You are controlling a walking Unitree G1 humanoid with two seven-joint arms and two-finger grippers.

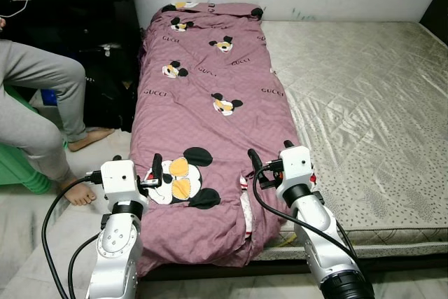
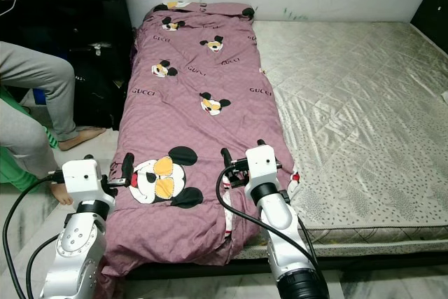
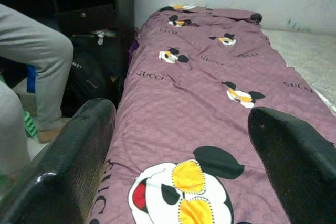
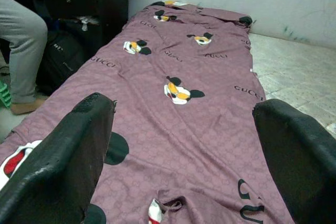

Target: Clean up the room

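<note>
A mauve blanket [image 1: 210, 75] printed with cartoon mice lies lengthwise over the left half of a bare mattress [image 1: 364, 103]. Its near end hangs over the mattress's front edge, rumpled around a big mouse print [image 1: 178, 178]. My left gripper [image 1: 137, 162] hovers open at the blanket's near left corner, with nothing between its fingers [image 3: 79, 150]. My right gripper [image 1: 270, 152] stands open at the near right edge of the blanket, by a small fold [image 4: 163, 205]. Both wrist views look along the blanket [image 3: 210, 93] towards the wall.
A person sits left of the bed in grey trousers [image 1: 35, 82], with a bare foot [image 1: 80, 192] on the floor close to my left arm. A black bag [image 1: 105, 96] and dark furniture stand beside the bed's head. A green stool [image 1: 14, 166] is at far left.
</note>
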